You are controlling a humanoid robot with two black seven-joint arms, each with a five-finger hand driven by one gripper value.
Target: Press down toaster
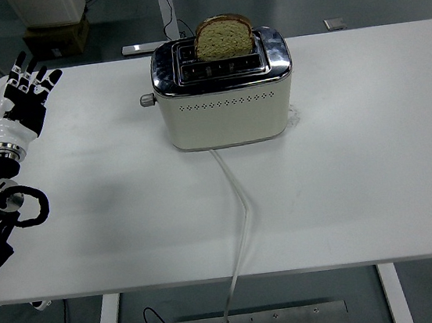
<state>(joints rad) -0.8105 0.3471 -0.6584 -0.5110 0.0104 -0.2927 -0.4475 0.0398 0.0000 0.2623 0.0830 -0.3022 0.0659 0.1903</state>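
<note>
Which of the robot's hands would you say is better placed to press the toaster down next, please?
Left, by default: the left hand is the only one in view, fingers open at the table's left edge, on the side where the toaster shows its knob. It is not close, though.

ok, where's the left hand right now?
In the head view the left hand is at the table's far-left corner, fingers spread and holding nothing, well left of the toaster and its side knob.
</note>
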